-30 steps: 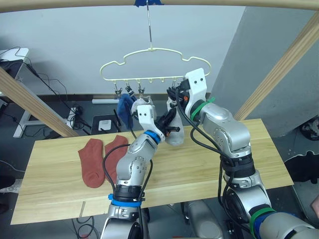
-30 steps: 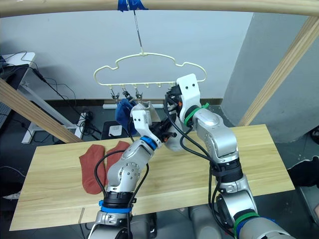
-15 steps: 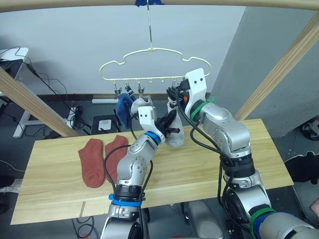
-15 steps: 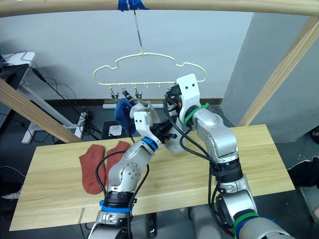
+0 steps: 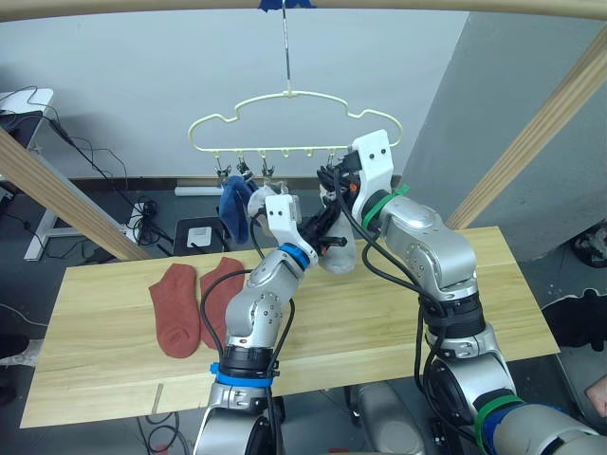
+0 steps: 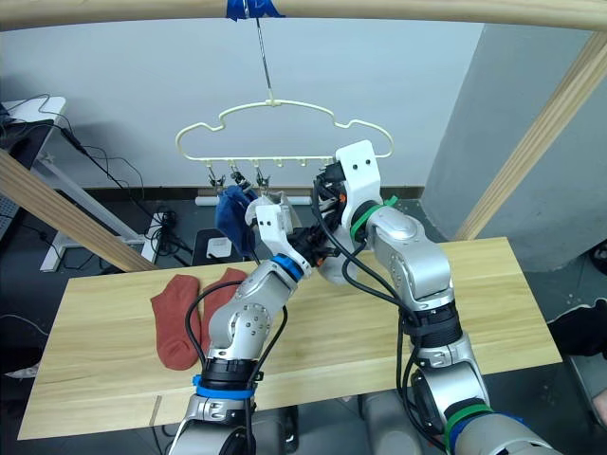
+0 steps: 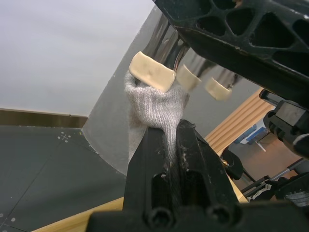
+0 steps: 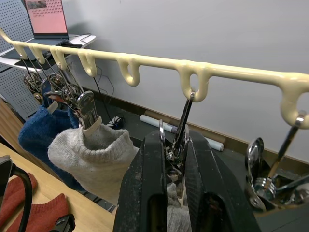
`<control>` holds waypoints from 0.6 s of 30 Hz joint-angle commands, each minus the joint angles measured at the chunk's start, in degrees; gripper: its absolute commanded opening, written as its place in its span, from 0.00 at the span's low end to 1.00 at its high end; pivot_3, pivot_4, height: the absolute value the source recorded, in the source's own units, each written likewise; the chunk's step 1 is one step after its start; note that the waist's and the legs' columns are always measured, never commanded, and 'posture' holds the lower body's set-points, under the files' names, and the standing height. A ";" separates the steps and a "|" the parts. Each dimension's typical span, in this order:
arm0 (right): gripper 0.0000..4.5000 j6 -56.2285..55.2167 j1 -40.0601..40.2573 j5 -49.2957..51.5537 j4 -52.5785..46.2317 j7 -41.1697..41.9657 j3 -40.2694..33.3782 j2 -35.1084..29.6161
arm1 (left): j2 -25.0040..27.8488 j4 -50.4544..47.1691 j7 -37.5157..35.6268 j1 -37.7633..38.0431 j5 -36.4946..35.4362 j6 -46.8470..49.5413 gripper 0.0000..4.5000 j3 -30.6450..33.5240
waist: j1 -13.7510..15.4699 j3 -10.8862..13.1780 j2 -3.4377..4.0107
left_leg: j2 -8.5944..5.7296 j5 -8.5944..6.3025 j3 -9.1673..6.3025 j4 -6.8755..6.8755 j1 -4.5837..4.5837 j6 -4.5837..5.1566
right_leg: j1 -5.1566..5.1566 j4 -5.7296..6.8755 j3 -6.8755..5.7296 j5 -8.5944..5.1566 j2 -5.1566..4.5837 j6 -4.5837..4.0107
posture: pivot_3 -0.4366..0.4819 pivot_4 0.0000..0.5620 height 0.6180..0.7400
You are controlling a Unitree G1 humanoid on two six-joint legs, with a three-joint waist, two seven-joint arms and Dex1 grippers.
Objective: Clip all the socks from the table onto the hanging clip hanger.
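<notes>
Sock [image 7: 157, 104], light grey, sits up at the clip hanger [image 5: 289, 98], between both arms. The left gripper [image 7: 170, 140] has its jaws pressed together on the sock's cloth. The right gripper [image 8: 175, 145] has its jaws squeezed on a metal clip [image 8: 179, 140]. If the clip closes before the cloth is inside, the sock may drop to the surface [image 5: 455, 313]. Two rust-red socks [image 5: 194, 301] lie at nine o'clock from the arms.
</notes>
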 commanded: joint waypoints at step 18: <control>0.73 4.62 -0.47 3.66 -6.24 0.17 -1.47 -0.55 | 0.92 -0.35 -2.05 -3.10 2.41 -4.29 0.00 -1.02 | 0.07 0.00 0.00 | 0.00 0.00 0.00 0.00 0.00 0.00 | 0.00 0.00 0.00 0.03 0.00 -0.04 | 0.24 0.44 1.00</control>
